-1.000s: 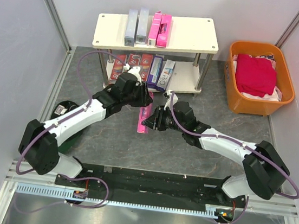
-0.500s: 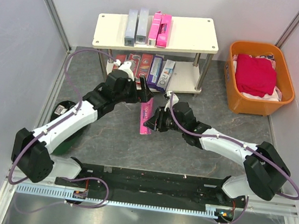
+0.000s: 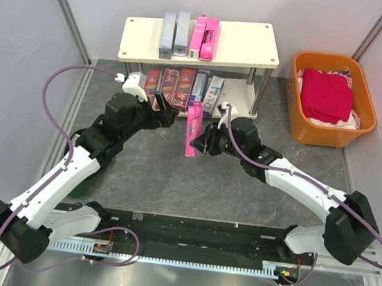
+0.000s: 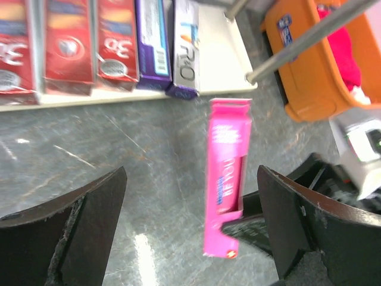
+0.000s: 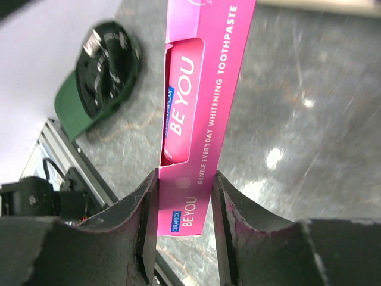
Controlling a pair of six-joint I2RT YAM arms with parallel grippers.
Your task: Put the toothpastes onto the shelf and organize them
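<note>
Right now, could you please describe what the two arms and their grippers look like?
The left arm and right arm have white links and black joints, each with a looping purple cable. The left gripper and right gripper have broad black fingers, scuffed at the edges.

BE YOU, WHITENING TOOTHPASTE on pink carton [image 5: 205, 89].

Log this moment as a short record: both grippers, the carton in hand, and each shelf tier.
left gripper: open, empty, in front of the lower tier
right gripper: shut on the held pink carton
held carton position: in front of the shelf, not on it
top tier: two silver-grey cartons, two pink cartons
lower tier: three red cartons, purple carton, white carton
</note>
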